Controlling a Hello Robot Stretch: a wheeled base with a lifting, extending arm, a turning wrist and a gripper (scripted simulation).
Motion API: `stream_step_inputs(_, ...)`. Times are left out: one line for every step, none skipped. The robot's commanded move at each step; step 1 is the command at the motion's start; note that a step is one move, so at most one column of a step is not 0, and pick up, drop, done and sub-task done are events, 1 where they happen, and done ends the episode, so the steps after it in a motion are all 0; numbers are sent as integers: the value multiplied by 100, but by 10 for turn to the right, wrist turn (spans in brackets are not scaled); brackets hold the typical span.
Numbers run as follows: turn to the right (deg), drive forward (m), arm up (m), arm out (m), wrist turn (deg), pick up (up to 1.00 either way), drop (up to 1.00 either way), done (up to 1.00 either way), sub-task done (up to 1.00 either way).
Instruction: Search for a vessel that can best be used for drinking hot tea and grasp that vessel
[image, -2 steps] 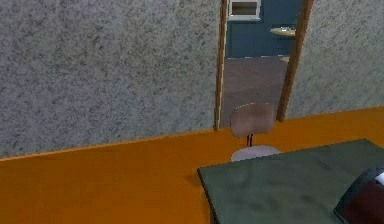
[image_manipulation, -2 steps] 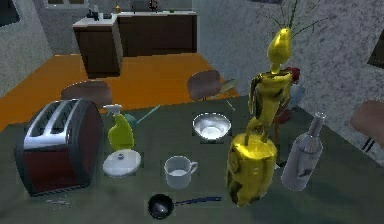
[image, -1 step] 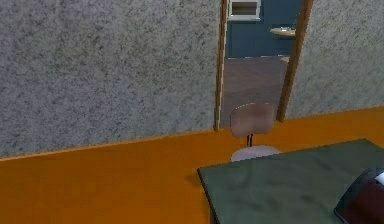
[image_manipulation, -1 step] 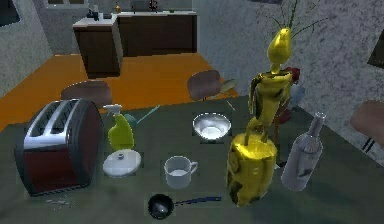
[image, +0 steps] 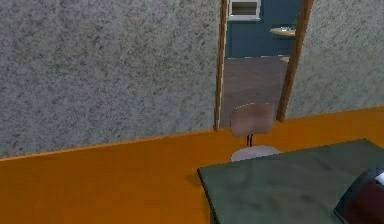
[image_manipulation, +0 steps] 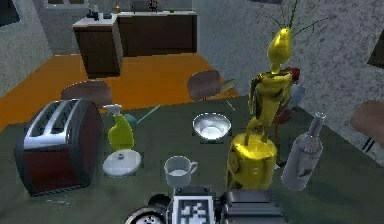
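Arm side view: white mug stands upright on the tabletop, between a lid and a gold statue. Gripper sits at the bottom edge, near the mug; whether it holds anything cannot be told.

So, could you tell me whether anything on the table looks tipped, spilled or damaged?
Nothing stands out: the toaster, white mug, bowl, glass bottle and golden statue all stand upright on the table, with no spill visible.
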Motion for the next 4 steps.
stream_step_inputs(0, 0, 0, 20, 0, 0, 0, 0, 0)
stream_step_inputs(0, 0, 0, 0, 450, 0, 0, 0, 0)
stream_step_inputs(0, 0, 0, 0, 450, 0, 0, 0, 0)
stream_step_inputs(0, 0, 0, 0, 450, 0, 0, 0, 0)
